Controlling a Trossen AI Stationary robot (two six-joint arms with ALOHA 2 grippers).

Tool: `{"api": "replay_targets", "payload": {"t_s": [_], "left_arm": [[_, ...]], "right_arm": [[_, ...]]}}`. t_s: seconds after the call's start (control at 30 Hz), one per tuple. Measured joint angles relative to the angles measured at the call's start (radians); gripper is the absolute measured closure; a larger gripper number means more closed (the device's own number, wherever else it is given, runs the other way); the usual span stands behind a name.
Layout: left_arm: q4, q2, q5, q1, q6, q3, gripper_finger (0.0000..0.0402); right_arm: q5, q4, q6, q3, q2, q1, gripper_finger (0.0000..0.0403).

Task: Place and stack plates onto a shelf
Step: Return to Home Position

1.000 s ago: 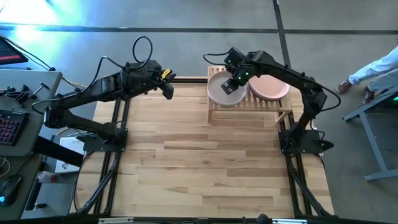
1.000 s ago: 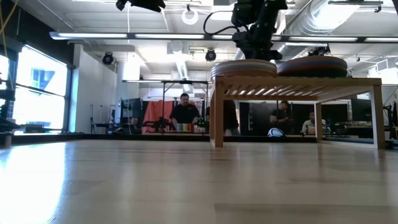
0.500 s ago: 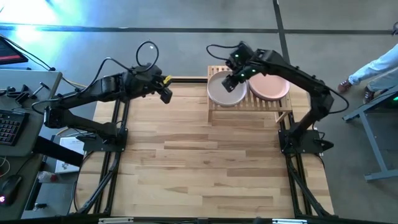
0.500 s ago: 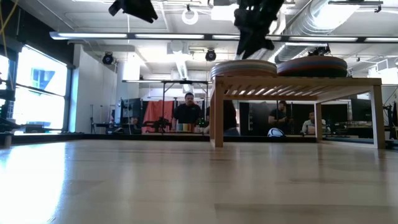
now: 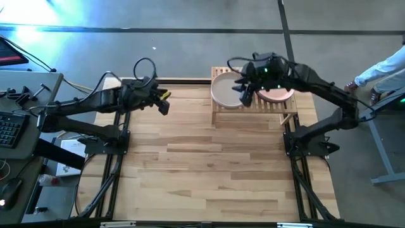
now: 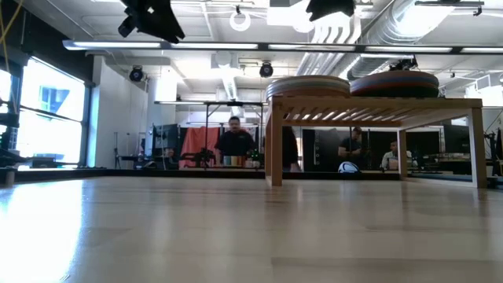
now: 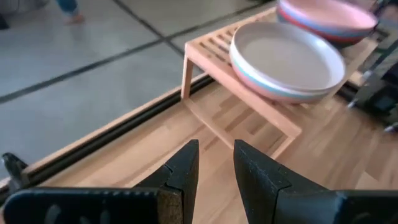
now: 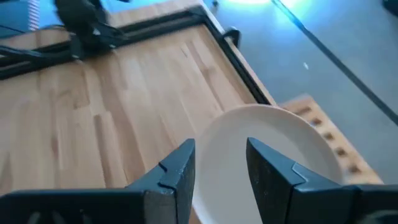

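Right tool [image 5: 244,94] has lifted clear of the beige-grey plate [image 5: 224,90] and hangs above the shelf [image 5: 253,109], over the gap between the two stacks, fingers partly apart, holding and touching nothing. Left tool [image 5: 162,104] has drawn farther off the shelf's left end, fingers a narrow gap apart, empty. Both stacks sit on the shelf, a pink plate [image 5: 280,95] topping the other; stacking looks finished.
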Motion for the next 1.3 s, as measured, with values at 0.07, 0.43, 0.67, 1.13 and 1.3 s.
{"api": "replay_targets", "payload": {"t_s": [0.07,0.43,0.67,1.13,1.3], "left_arm": [[0.047,-0.039,-0.017,-0.021,0.014,-0.046,0.0312],[0.259,-0.256,-0.036,-0.144,0.069,-0.316,0.0312],[0.343,-0.391,-0.032,-0.21,0.07,-0.467,0.0312],[0.507,-0.614,-0.028,-0.273,-0.023,-0.801,0.0312],[0.509,-0.661,-0.026,-0.273,-0.061,-0.882,0.0312]], "right_arm": [[-0.018,0.098,0.001,-0.104,-0.044,0.016,0.0281],[-0.122,0.484,0.08,-0.584,-0.303,0.03,0.0281],[-0.202,0.694,0.136,-0.8,-0.453,0.053,0.0281],[-0.267,1.001,0.243,-1.142,-0.679,0.056,0.0281],[-0.318,1.061,0.266,-1.229,-0.739,0.056,0.0281]]}}
